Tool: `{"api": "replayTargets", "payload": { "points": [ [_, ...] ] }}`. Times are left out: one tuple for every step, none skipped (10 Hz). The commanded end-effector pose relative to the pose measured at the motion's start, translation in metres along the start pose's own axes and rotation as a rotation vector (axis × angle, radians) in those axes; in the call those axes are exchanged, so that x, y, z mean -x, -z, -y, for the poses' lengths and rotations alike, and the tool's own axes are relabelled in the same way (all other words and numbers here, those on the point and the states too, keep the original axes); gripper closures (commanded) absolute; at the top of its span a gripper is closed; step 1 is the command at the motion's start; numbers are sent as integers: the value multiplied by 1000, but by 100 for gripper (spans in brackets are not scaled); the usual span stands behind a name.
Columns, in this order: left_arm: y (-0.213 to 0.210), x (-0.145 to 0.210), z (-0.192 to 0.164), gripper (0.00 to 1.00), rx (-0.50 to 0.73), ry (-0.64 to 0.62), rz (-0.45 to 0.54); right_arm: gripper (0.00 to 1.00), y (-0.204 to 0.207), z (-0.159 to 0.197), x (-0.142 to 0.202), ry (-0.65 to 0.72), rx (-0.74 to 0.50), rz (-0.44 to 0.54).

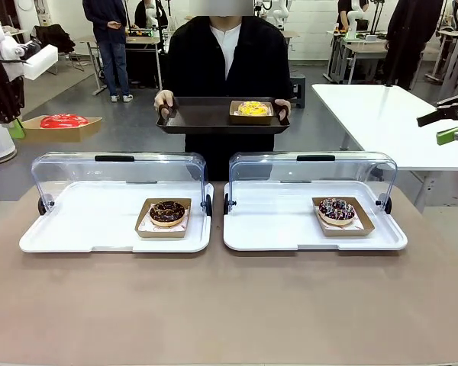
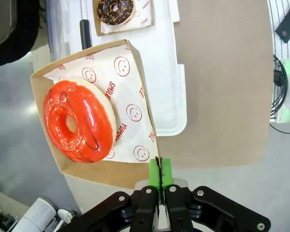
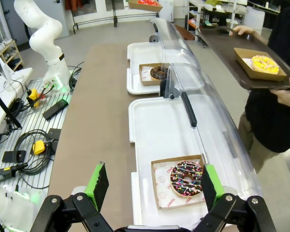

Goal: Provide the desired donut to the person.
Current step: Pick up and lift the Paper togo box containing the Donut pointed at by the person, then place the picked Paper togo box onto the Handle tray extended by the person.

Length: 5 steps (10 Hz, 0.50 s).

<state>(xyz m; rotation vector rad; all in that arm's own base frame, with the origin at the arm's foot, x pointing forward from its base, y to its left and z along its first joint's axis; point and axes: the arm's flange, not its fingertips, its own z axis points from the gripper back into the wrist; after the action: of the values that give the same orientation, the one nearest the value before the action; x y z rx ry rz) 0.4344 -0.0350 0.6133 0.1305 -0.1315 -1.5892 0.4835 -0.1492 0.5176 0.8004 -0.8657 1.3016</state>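
Observation:
A person (image 1: 223, 57) in a black jacket and white shirt stands at the far side holding a dark tray (image 1: 206, 118). On it sits a yellow donut (image 1: 253, 109) in a cardboard box. My left gripper (image 2: 159, 176) is shut on the edge of a cardboard box (image 2: 133, 108) carrying a red glazed donut (image 2: 77, 121). That box hangs in the air at the far left, with the red donut (image 1: 63, 120) beside the left gripper (image 1: 17, 126). My right gripper (image 3: 154, 185) stands open, raised at the right (image 1: 450, 126) with nothing between its fingers.
Two white trays (image 1: 91, 229) (image 1: 282, 229) with raised clear lids lie on the brown table. One holds a chocolate donut (image 1: 167, 213), the other a sprinkled chocolate donut (image 1: 337, 210) (image 3: 186, 178). A white table (image 1: 382, 114) stands at the back right. Other people stand far behind.

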Motion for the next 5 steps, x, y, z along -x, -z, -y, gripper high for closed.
{"api": "replayTargets", "payload": {
  "points": [
    [-4, -3, 9, 100, -14, 8, -2, 0, 1, 1, 0, 4, 4, -3],
    [-4, -3, 9, 100, -14, 8, -2, 0, 1, 1, 0, 4, 4, -3],
    [-4, -3, 9, 100, -14, 8, -2, 0, 1, 1, 0, 4, 4, -3],
    [-4, -3, 9, 100, -14, 8, -2, 0, 1, 1, 0, 4, 4, -3],
    [-4, -3, 9, 100, -14, 8, -2, 0, 1, 1, 0, 4, 4, -3]
  ]
}}
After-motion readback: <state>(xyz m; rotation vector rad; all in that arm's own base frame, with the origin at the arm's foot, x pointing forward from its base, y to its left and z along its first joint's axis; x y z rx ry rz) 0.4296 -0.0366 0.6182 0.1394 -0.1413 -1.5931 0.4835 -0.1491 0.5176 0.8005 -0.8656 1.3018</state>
